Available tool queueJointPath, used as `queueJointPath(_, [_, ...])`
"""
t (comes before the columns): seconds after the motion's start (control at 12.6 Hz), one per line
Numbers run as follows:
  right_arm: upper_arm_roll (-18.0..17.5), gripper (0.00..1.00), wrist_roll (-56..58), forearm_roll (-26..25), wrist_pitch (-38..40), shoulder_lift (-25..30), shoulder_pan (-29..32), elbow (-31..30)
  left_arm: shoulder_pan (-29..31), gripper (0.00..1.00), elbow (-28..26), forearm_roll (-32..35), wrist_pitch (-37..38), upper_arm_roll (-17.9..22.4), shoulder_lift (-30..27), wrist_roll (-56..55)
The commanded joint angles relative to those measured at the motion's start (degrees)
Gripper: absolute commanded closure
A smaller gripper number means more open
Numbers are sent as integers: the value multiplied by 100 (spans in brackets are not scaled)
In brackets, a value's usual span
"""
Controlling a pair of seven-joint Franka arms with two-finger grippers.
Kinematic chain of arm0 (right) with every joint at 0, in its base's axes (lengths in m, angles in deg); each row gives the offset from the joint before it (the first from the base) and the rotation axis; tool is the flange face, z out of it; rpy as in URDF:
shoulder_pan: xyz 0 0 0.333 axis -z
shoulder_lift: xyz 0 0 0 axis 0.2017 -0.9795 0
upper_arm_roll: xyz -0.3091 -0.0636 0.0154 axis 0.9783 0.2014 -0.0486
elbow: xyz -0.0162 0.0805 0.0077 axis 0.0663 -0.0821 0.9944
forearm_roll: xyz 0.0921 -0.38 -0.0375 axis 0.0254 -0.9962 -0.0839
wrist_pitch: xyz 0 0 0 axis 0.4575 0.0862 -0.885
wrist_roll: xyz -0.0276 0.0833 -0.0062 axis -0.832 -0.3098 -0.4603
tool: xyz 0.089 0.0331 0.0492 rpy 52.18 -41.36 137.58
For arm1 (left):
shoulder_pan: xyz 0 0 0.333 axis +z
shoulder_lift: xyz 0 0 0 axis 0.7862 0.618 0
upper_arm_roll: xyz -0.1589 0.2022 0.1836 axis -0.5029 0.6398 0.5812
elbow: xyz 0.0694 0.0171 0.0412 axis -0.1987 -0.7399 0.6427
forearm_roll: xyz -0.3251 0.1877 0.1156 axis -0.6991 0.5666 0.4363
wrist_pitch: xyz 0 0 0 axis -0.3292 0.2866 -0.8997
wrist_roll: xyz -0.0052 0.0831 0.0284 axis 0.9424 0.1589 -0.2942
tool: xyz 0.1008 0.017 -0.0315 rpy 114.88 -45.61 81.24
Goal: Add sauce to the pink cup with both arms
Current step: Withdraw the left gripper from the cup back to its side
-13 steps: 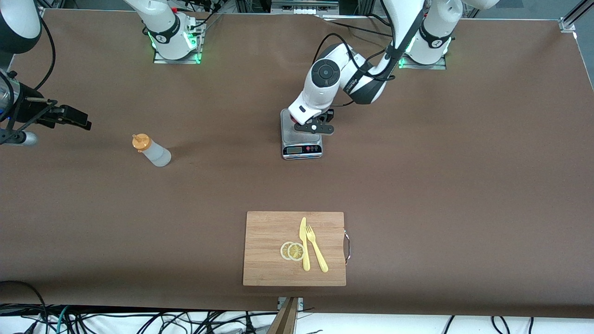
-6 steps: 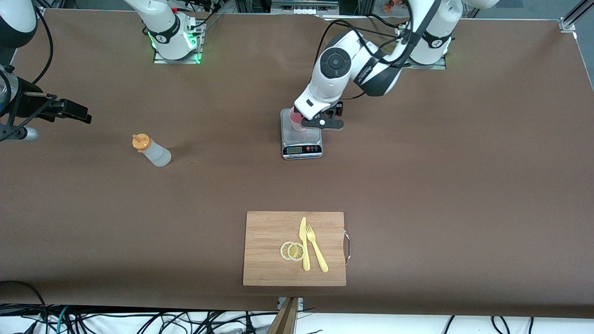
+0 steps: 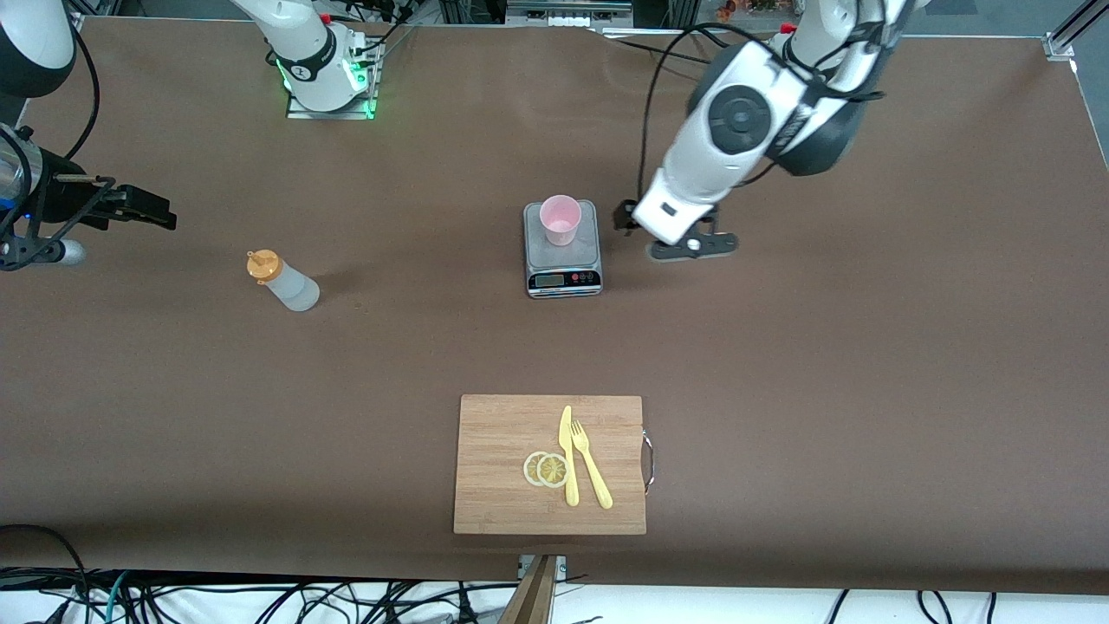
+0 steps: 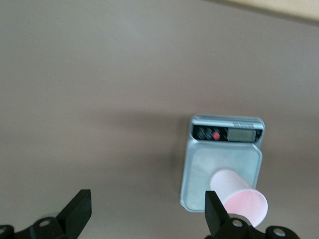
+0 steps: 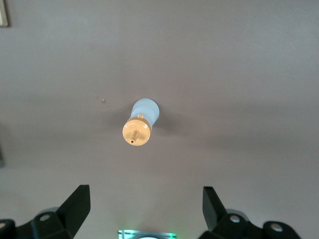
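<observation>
The pink cup [image 3: 560, 218] stands upright on a small silver scale [image 3: 563, 256] in the middle of the table, with nothing touching it. My left gripper [image 3: 667, 236] hangs open and empty over the bare table beside the scale, toward the left arm's end. The left wrist view shows the cup [image 4: 240, 200] on the scale [image 4: 219, 159] next to one finger of that gripper [image 4: 147, 201]. The sauce [image 3: 284, 282], whitish with an orange cap, stands toward the right arm's end. My right gripper [image 3: 156, 215] is open in the air there, looking down on the bottle [image 5: 140, 122] from above, its fingers [image 5: 144, 195] wide apart.
A wooden cutting board [image 3: 494, 433] lies near the front edge with a yellow knife [image 3: 567, 455], a yellow fork [image 3: 592, 464] and two lemon slices [image 3: 546, 469] on it. The scale's display faces the front camera.
My left gripper has let go of the pink cup, risen and swung away toward the left arm's end, leaving the cup alone on the scale. The right arm has barely moved.
</observation>
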Motion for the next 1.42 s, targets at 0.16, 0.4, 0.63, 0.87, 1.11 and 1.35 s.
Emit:
queueJointPath(0.16, [35,0,1584,-14,57,32,20,-96,1255,0,-17,114,802,-76,-729,1023])
queueJointPath(0.4, [219,0,2649,65,13,-12,38,-105,1984,0,53,210,1391,-41,-984,1788])
queueJointPath(0.63, [509,0,3756,477,-5,-117,55,-122,2372,0,561,843,2024,82,-994,2352])
queueJointPath(0.87, [1079,0,5319,1442,13,-432,64,-157,2610,0,1001,1090,2385,91,-959,2845])
queueJointPath(1.11, [1388,0,6945,2348,83,-907,230,-149,2655,0,1555,1589,2588,82,-775,2855])
queueJointPath(1.35, [1389,0,8195,2911,275,-1337,564,-149,2865,0,1968,1609,2588,21,-573,2863])
